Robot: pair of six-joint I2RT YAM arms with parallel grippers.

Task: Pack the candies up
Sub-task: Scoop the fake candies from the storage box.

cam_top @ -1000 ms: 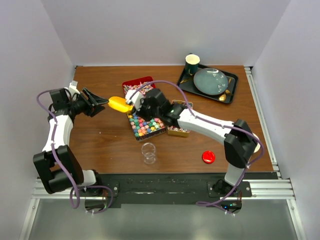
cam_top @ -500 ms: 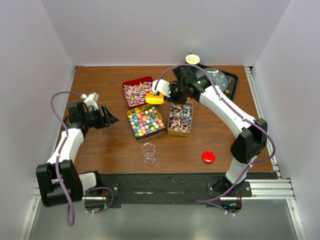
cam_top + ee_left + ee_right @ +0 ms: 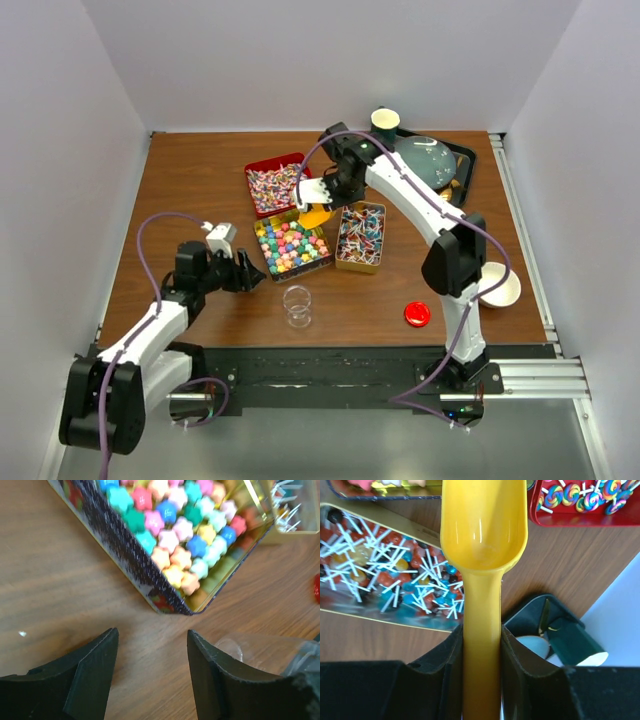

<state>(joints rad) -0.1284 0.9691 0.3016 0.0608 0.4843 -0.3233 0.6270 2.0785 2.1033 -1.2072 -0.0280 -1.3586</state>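
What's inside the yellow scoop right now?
Nothing: the yellow scoop has an empty, shiny bowl. The far end of its handle is hidden inside the right end effector.

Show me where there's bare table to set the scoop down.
Widest: the far-left corner, left of the red tin. Also the near strip between clear jar and red lid. Crowded: the three tins mid-table and the black tray far right.
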